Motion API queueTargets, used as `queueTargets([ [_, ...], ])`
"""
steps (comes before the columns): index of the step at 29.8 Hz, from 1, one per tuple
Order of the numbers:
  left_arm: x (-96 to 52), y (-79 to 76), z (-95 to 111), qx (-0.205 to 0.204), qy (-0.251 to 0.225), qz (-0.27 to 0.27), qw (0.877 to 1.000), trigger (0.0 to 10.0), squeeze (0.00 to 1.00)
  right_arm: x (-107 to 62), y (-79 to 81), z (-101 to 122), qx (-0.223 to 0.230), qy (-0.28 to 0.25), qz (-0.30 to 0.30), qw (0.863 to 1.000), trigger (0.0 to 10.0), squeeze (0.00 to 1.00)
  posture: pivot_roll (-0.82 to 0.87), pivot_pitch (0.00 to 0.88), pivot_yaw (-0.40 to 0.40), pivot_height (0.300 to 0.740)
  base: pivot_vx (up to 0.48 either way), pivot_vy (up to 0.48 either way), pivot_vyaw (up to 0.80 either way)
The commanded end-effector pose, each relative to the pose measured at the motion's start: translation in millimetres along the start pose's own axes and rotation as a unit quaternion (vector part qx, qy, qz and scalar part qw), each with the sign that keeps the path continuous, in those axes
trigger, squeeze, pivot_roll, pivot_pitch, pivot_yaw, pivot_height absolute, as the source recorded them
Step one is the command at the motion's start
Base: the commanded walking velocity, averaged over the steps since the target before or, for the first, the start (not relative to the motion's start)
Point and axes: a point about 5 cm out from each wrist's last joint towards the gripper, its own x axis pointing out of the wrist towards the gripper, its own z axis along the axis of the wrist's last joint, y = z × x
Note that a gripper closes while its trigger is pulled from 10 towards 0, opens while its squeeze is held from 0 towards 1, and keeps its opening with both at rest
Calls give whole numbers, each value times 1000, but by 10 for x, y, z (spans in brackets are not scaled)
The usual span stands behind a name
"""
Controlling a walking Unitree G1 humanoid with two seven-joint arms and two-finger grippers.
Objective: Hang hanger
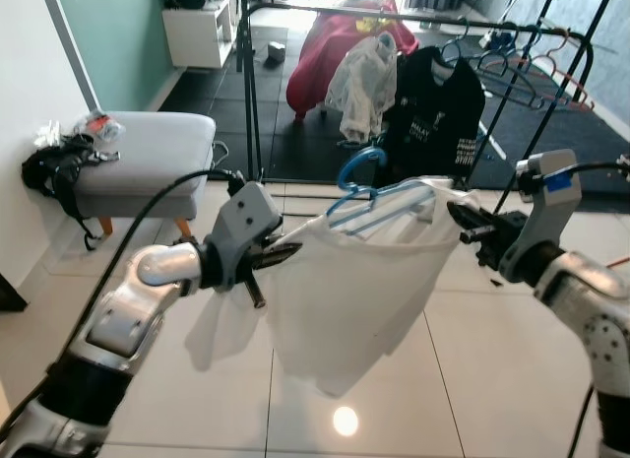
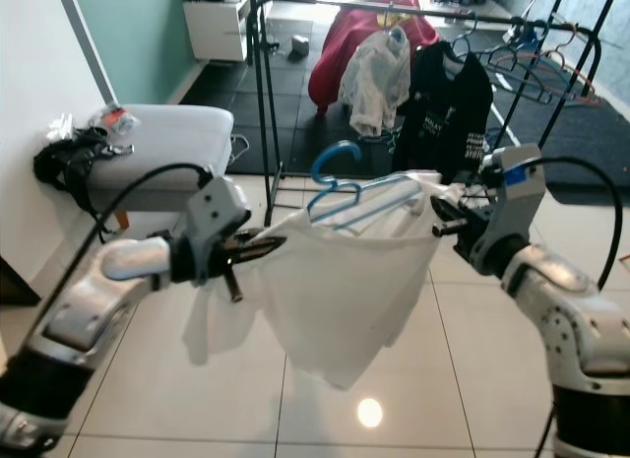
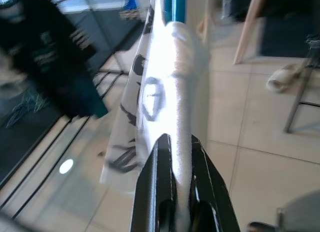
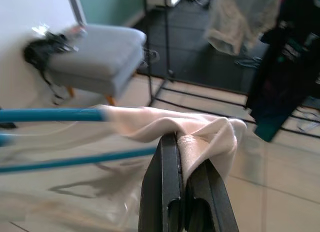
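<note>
A white shirt [image 1: 345,291] hangs on a blue hanger [image 1: 372,197] held up between my two arms, in front of a black clothes rack [image 1: 413,20]. My left gripper [image 1: 285,253] is shut on the shirt's left shoulder; in the left wrist view its fingers [image 3: 159,192] pinch the white cloth [image 3: 175,102]. My right gripper [image 1: 463,222] is shut on the right shoulder; in the right wrist view its fingers [image 4: 165,192] clamp a fold of cloth [image 4: 200,132] beside the hanger's blue bars [image 4: 50,115]. The hanger's hook [image 2: 335,163] points up, below the rack's rail.
On the rack hang a black shirt [image 1: 433,113], a pale garment [image 1: 362,84] and several bare hangers [image 1: 532,74]. A grey stool [image 1: 143,163] with a black bag [image 1: 59,167] stands at the left by the wall. A red cloth [image 1: 340,39] lies behind the rack.
</note>
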Motion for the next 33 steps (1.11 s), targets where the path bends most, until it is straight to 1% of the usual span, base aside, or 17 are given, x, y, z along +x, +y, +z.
queueTargets([
  [1,-114,-3,89,20,-13,-37,999,10000,0,-30,15,-24,-10,16,10,1000,0,0,-69,114,-38,740,0,0,0],
  [2,-180,28,101,26,-4,-54,998,10000,0,-52,-1,-36,-15,25,13,999,0,0,-69,114,-38,740,0,0,0],
  [6,-271,82,98,42,16,-79,996,10000,0,-78,-22,-41,-21,36,14,999,0,0,-64,109,-37,740,0,0,0],
  [7,-310,103,79,54,36,-93,994,10000,0,-84,-29,-34,-23,37,15,999,0,0,-64,109,-37,740,0,0,0],
  [8,-310,103,79,54,36,-93,994,10000,0,-84,-29,-34,-23,37,15,999,0,0,-64,109,-37,740,0,0,0],
  [12,-363,160,3,83,82,-113,987,10000,0,-81,-21,-12,-26,38,18,999,0,0,-61,100,-32,740,0,0,0],
  [13,-363,160,3,83,82,-113,987,10000,0,-81,-21,-12,-26,38,18,999,0,0,-61,100,-32,740,0,0,0],
  [16,-376,181,-164,109,135,-118,978,10000,0,-73,20,25,-26,35,27,999,0,0,-63,97,-31,740,0,0,0],
  [19,-386,162,-244,106,152,-124,975,10000,0,-77,21,34,-28,36,29,999,0,0,-68,92,-31,740,0,0,0],
  [21,-409,154,-335,99,175,-129,971,10000,0,-87,5,38,-30,39,29,998,0,0,-68,92,-31,740,0,0,0],
  [22,-461,168,-418,106,208,-140,962,10000,0,-95,-7,42,-31,41,30,998,0,0,-67,93,-33,740,0,0,0],
  [23,-461,168,-418,106,208,-140,962,10000,0,-95,-7,42,-31,41,30,998,0,0,-67,93,-33,740,0,0,0],
  [25,-504,191,-478,89,224,-144,960,10000,0,-101,-15,29,-31,44,29,998,0,0,-67,93,-33,740,0,0,0],
  [29,-515,203,-488,77,225,-145,960,10000,0,-102,-13,21,-31,46,30,998,0,0,-67,98,-32,740,0,0,0],
  [31,-514,234,-487,36,220,-139,965,10000,0,-96,24,-21,-28,53,37,998,0,0,-70,102,-28,740,0,0,0],
  [32,-514,234,-487,36,220,-139,965,10000,0,-96,24,-21,-28,53,37,998,0,0,-70,102,-28,740,0,0,0],
  [33,-492,248,-472,12,208,-136,969,10000,0,-88,72,-52,-26,59,48,997,0,0,-72,106,-27,740,0,0,0],
])
